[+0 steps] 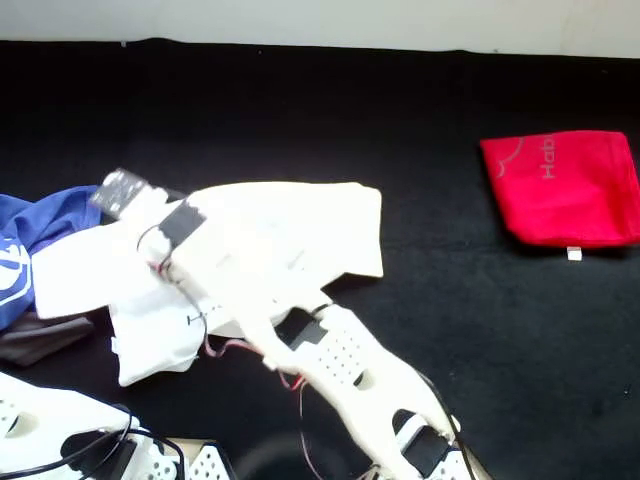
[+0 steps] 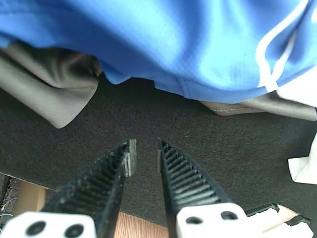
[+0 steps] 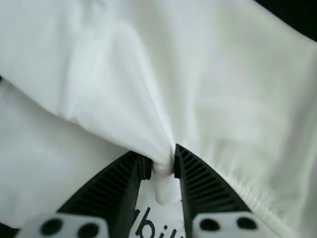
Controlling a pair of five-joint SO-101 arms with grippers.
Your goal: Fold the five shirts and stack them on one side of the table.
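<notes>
**Right arm pinches the white shirt for a fold**

The right gripper (image 3: 161, 161) is clamped on a bunched fold of the white shirt (image 1: 345, 225), which lies left of centre on the black table (image 1: 300, 110). The left gripper (image 2: 145, 148) hangs empty with its fingers slightly parted, near the blue shirt (image 2: 188, 44). To my eye, the pinched edge should be carried low and straight across so the cloth lands flat.

Right gripper (image 3: 161, 166): I hold a fold of the spread shirt (image 3: 223, 89) between the fingers, and the rest of it lies beyond and to both sides of the fingertips. Left gripper (image 2: 146, 153): my fingers are parted above the bare table (image 2: 237, 148), with the heaped shirt (image 2: 173, 44) just beyond the fingertips, lying on an under shirt (image 2: 54, 84). The folded shirt (image 1: 565, 190) lies well apart from both grippers, across the table from the heap.
</notes>
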